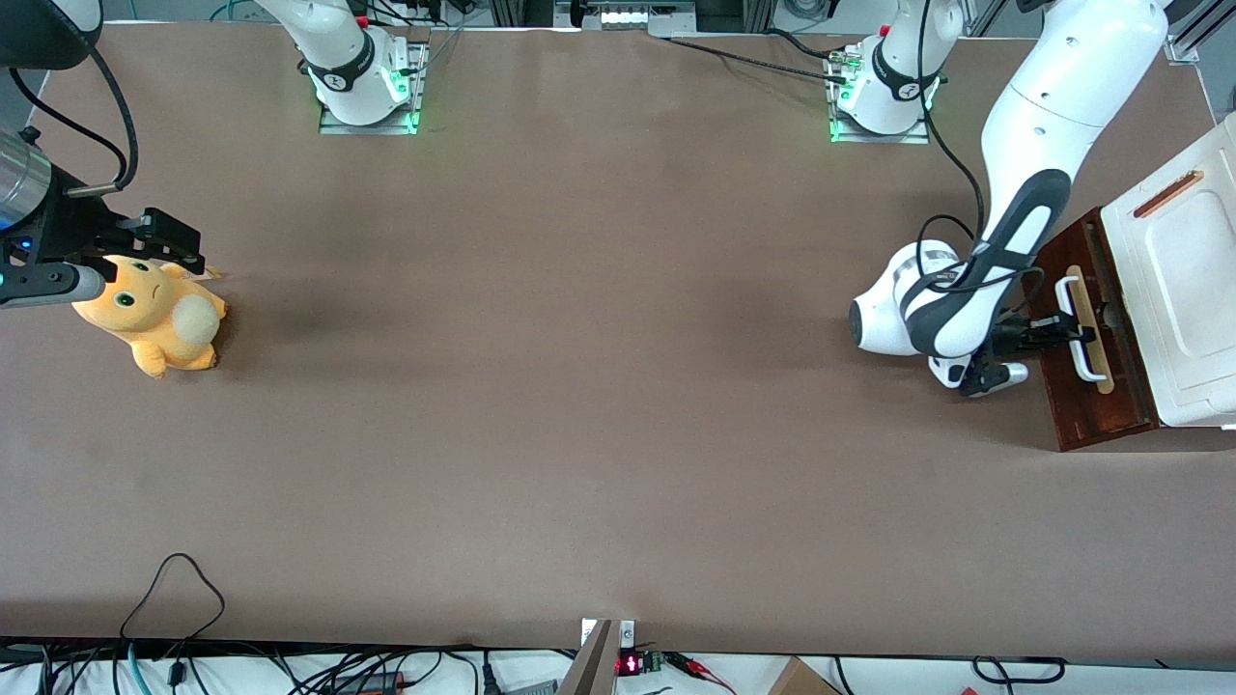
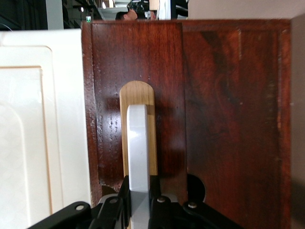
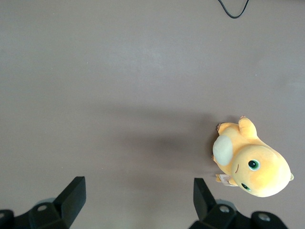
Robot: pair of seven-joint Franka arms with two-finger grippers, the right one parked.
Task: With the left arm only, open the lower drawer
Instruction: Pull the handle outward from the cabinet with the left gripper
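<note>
gripper [image 1: 1080,335] of the left arm [image 1: 1024,208]: fingers closed around the white bar handle [image 2: 138,148] of the lower drawer [image 1: 1101,386], below the white cabinet top [image 1: 1183,290] | advice: pull straight out from the cabinet, squarely | wrist view alone shows the grip; front view shows the drawer still shut

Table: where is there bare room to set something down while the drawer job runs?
The brown table lies bare from the plush at the parked arm's end up to the left arm. It is crowded only there: the gripper grips the handle of the drawer.
</note>
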